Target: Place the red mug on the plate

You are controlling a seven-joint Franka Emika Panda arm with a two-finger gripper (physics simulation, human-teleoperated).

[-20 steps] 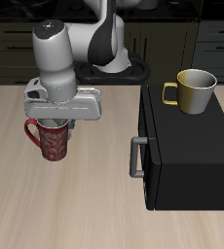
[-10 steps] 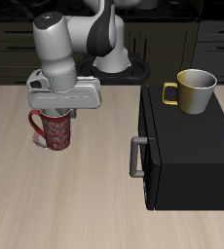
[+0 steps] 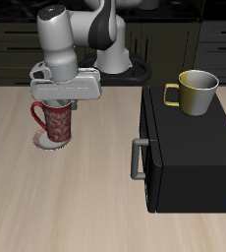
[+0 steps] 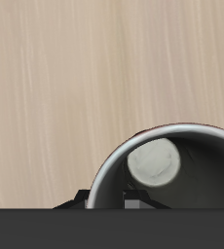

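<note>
Exterior view: the hand [image 3: 58, 100] hangs directly over the red mug [image 3: 56, 122], its fingers reaching down at the mug's rim. The mug stands upright with its loop handle pointing away from the black box. Whether the fingers are clamped on the rim or merely beside it cannot be told; the hand's grey body hides the contact. The mug's base sits over the plate [image 3: 48, 143], of which only a pale edge with a reddish border shows below and beside the mug. Whether the mug rests on the plate or is held just above it cannot be told.

Surroundings: a large black box [image 3: 189, 148] with a grey handle on its side stands on the wooden surface [image 3: 76, 207], well apart from the mug. On top of the box stands a yellow mug [image 3: 193, 92], upright, its handle toward the red mug's side. Nothing lies between the red mug and the box. The robot arm [image 3: 81, 34] rises behind the mug, with dark cabinets behind the surface.

Wrist view: the red mug [image 4: 168, 165] is seen from above, pale rim and grey-white inside, with a lighter round patch at the bottom. A thin red edge shows along the outside of the rim. Bare wood grain of the surface fills most of the rest. The fingers are not clearly shown here.
</note>
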